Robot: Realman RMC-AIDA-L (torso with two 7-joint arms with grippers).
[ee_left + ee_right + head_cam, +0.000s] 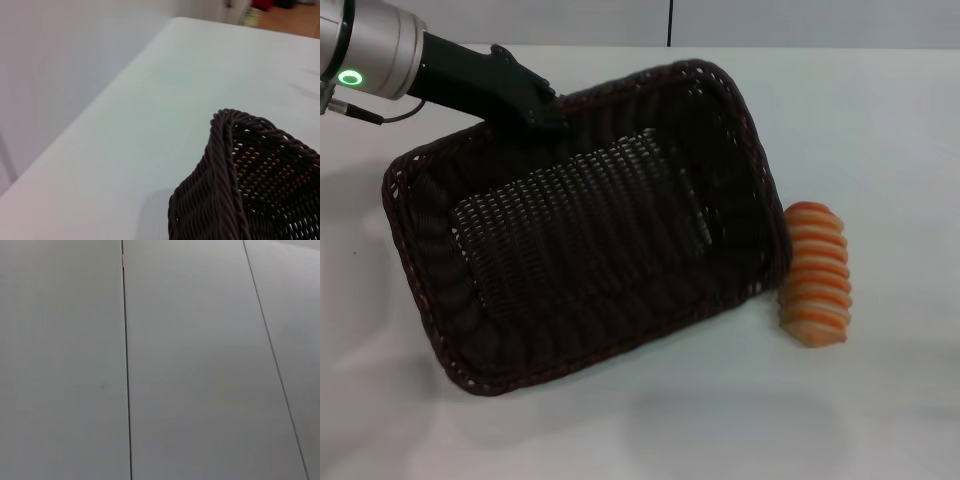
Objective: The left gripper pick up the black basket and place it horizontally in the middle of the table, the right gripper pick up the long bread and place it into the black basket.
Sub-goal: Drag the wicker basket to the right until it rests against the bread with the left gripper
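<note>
The left gripper is extended from the upper left, its jaws clamped on the black basket rim. The long bread beside the basket's far end is shown in the head view and, through the weave, in the left wrist view; the right gripper is not seen.

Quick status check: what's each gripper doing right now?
Left gripper: closed on the far rim of the black basket, which looks tilted up.
Right gripper: not in any view; its wrist camera shows only blank grey panels.

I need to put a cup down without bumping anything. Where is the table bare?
Bare table lies beyond the long bread, and along the near edge below the black basket. It is crowded where the bread touches the basket's right rim, and at the far rim where the left gripper grips.
</note>
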